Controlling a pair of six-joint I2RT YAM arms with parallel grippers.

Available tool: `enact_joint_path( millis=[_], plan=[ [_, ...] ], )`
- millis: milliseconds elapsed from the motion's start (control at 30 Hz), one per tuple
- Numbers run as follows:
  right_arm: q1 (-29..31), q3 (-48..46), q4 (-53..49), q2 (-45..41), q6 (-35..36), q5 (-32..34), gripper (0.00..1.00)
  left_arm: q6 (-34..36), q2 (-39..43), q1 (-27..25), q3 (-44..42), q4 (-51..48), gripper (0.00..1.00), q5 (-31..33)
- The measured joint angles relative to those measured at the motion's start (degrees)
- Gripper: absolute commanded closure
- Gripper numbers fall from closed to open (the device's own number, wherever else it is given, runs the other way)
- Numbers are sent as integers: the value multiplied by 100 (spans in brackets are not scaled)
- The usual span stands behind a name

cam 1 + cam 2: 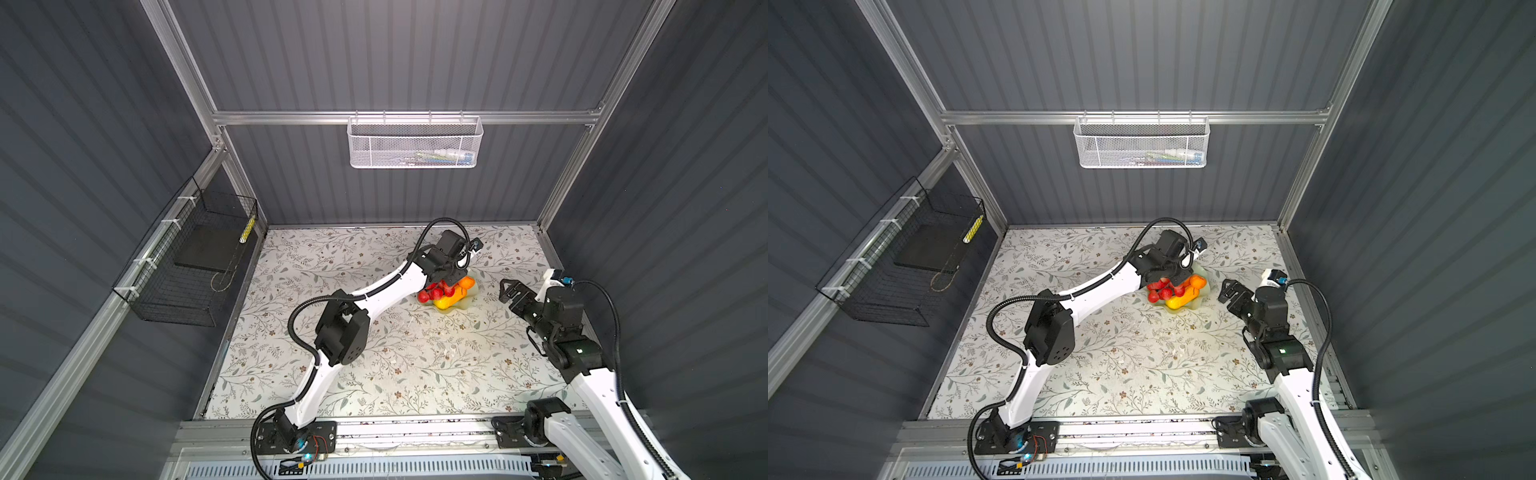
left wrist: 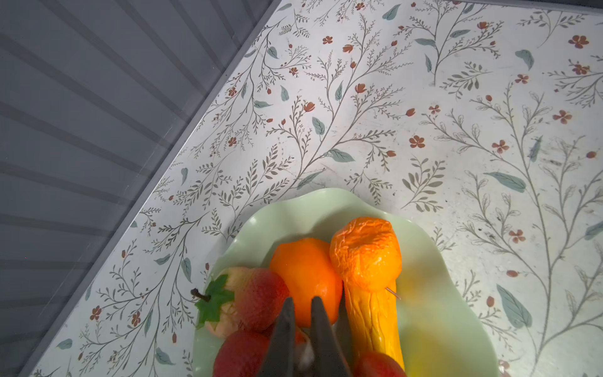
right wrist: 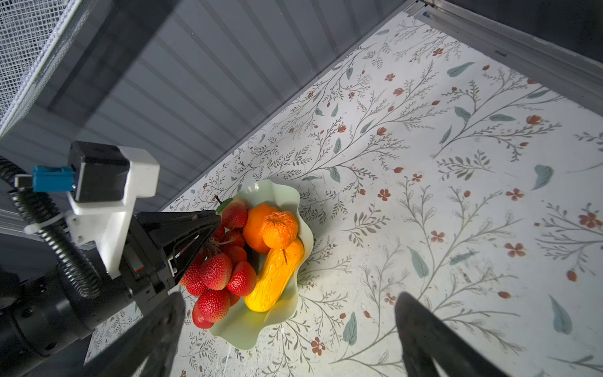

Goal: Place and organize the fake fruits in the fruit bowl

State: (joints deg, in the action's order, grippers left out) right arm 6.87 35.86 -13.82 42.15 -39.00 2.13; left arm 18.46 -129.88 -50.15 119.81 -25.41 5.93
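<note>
Toward the far side of the table [image 1: 374, 374], a little right of centre, sits the fruit bowl [image 3: 251, 333], already holding most of the fruit. The big orange [image 3: 256, 230] and the small tangerine [image 3: 280, 228] touch each other, and the yellow-orange gourd [image 3: 275, 280] runs from under the tangerine toward the near rim. A single strawberry [image 3: 235, 213] lies at the far rim.

The left gripper [image 3: 210, 233] hangs over the bowl's left side with its jaws closed. It seems to pinch the brown stem of the red bunch [image 3: 217, 277], though the fingertips cover the contact itself. The bunch lies at the bowl's left, its outermost berries spilling past the rim over the table. The right gripper [image 1: 503, 291] hovers to the right of the bowl, jaws spread wide and empty. No avocado shows in any view.

The step in hand looks like settling the bunch. The next move calls for parting the jaws and leaving it there. Let go where it is, it would likely stay in.
</note>
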Motion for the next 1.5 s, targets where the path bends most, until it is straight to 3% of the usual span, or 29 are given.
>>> enact_joint_path(
  millis=[67, 167, 267, 333, 500, 633, 900, 1067, 1267, 1500],
  plan=[
    [-26, -7, 4, 7, 0, -26, 1, -96, 0, 0, 15, 50, 67, -2],
    [-74, -9, 7, 26, 2, -50, 1, -225, 0, 0, 15, 164, 52, -48],
    [-127, -9, 9, 63, 13, -72, 1, -330, 2, 0, 15, 308, 17, -133],
    [-164, -9, 11, 109, 31, -85, 1, -415, 24, 0, -9, 448, 0, -168],
    [-304, 63, -17, 291, 273, -92, 1, -675, 553, 85, -586, 929, 0, -160],
    [-496, 407, 17, 592, 693, -151, 1, -1036, 1648, 361, -1534, 1606, 0, -125],
    [-745, 15, 1204, 940, 1475, 186, 1, -1215, 4907, 1300, -5064, 3604, 0, 1394],
    [-785, -616, 2173, 1742, 1993, 857, 1, -1856, 6072, 2516, -7508, 3794, 0, 2061],
    [-787, -1143, 3899, 3029, 2741, 1421, 1, -2470, 6006, 3943, -9300, 4172, 0, 2223],
    [-787, -1681, 5877, 3993, 3265, 1069, 1, -2516, 4284, 4828, -9444, 5777, 0, 1469]
  ],
)
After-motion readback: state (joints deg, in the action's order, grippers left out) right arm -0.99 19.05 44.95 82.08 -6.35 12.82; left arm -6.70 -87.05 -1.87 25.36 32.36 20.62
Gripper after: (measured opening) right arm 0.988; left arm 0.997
